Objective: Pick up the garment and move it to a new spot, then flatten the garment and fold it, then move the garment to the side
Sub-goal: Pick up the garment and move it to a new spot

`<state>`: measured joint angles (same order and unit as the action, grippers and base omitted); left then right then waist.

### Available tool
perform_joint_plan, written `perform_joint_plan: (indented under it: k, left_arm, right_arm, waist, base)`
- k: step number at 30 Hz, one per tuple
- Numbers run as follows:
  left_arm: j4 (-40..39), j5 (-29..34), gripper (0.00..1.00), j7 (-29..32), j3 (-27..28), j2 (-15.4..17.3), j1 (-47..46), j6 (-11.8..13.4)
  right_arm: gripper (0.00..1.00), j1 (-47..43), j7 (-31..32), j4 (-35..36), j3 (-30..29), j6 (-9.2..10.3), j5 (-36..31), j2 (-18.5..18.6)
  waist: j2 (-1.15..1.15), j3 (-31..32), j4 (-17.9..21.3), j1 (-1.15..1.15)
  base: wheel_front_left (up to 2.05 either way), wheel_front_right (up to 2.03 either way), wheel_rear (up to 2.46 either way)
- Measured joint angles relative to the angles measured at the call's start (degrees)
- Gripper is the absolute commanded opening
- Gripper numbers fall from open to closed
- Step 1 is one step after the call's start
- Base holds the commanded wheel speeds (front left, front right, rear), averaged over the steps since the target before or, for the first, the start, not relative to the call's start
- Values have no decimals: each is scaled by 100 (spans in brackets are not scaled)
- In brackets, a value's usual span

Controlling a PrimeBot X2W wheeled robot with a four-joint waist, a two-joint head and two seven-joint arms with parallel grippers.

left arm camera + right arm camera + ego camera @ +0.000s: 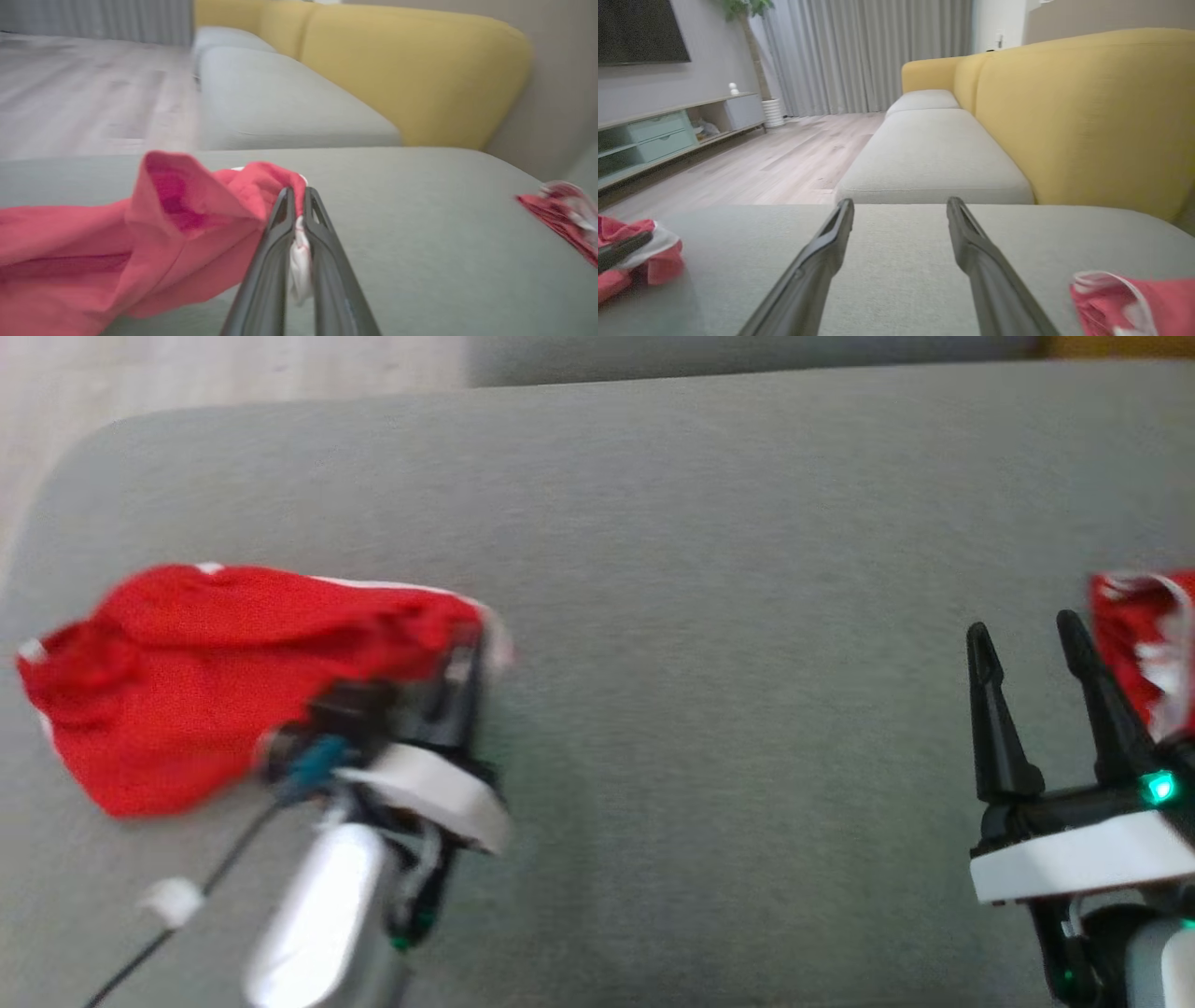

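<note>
Currently the left gripper (297,193) is clamped on the white-trimmed edge of the red garment (215,672). Only a thin pinch is held, so a fast pull could slip the fabric free. The garment lies bunched and creased at the left end of the grey seat cushion (728,616). The right gripper (1024,630) stands wide and empty, just beside a second red garment (1134,635).

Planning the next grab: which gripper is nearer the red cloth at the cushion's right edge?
Right. The right gripper stands open beside the red cloth; the left gripper is across the cushion, shut on another red garment.
</note>
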<state>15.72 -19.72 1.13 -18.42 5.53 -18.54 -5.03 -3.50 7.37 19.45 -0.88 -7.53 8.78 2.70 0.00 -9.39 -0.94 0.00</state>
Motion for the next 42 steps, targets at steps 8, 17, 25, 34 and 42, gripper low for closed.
perform_joint_plan:
  k: [8,17,25,34,42]
  left_arm:
    - [45,-130,0,132,-1991,-243,-594,-208]
    - [426,-515,100,-272,-2838,-250,-579,-213]
    - [45,-240,100,-1022,-2730,-76,-576,70]
    - [-313,-200,100,-1435,-1548,617,-424,1013]
    - [-321,-453,100,-1537,-578,1109,129,1470]
  right_arm:
    - [100,-83,-151,-224,-83,0,293,-11]
    - [100,-83,-283,-459,-153,0,434,-13]
    - [100,-81,-224,-467,-188,0,401,-14]
    - [100,-76,-44,-291,-199,0,271,-15]
    - [100,-97,80,-222,-213,0,221,-15]
  waist:
    - [0,-170,1146,0]
    - [0,-462,1541,2]
    - [0,-376,1115,0]
    - [0,-207,408,0]
    - [0,10,-108,0]
  base:
    - [0,0,0]
    - [0,0,0]
    - [0,0,0]
    - [0,0,0]
    - [0,0,0]
